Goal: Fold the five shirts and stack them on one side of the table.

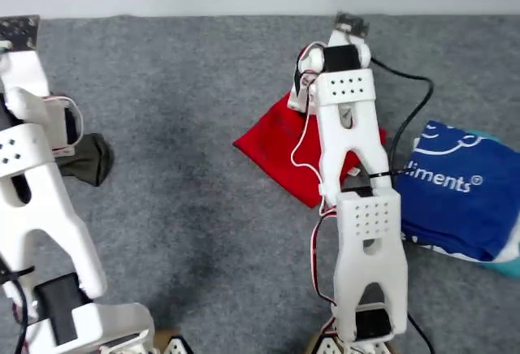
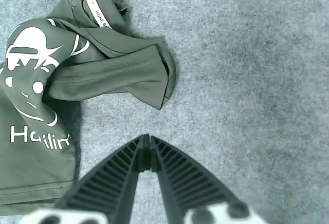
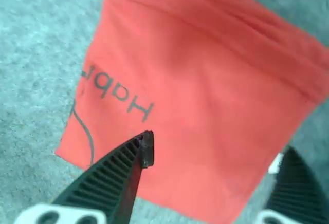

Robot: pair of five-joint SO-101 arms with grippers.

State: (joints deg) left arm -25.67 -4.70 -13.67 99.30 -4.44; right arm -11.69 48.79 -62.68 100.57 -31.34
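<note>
At the far left of the grey counter point(image 1: 187, 232) lies an olive-green shirt point(image 1: 91, 159), rumpled and unfolded. In the left wrist view its white print faces up, and a sleeve point(image 2: 128, 77) juts out onto bare counter. The left gripper point(image 2: 149, 154) hangs just beside that sleeve without touching it, its two ribbed fingers pressed together with nothing between them.

Right of centre is a red shirt point(image 1: 272, 147), flat and squarish with one corner pointing toward the left arm. The right arm point(image 1: 357, 175) stretches over it from the near edge, covering its right part. From the wrist, the right gripper point(image 3: 218, 154) hovers above the red cloth, fingers spread wide, with one fingertip point(image 3: 146, 149) over the dark lettering and nothing gripped.

Farther right, well apart from the green shirt, a blue shirt point(image 1: 463, 196) with white print lies by the counter's right edge. A strip of teal cloth point(image 1: 505, 265) shows beneath it, and a black cable point(image 1: 410, 118) runs between red and blue.
</note>
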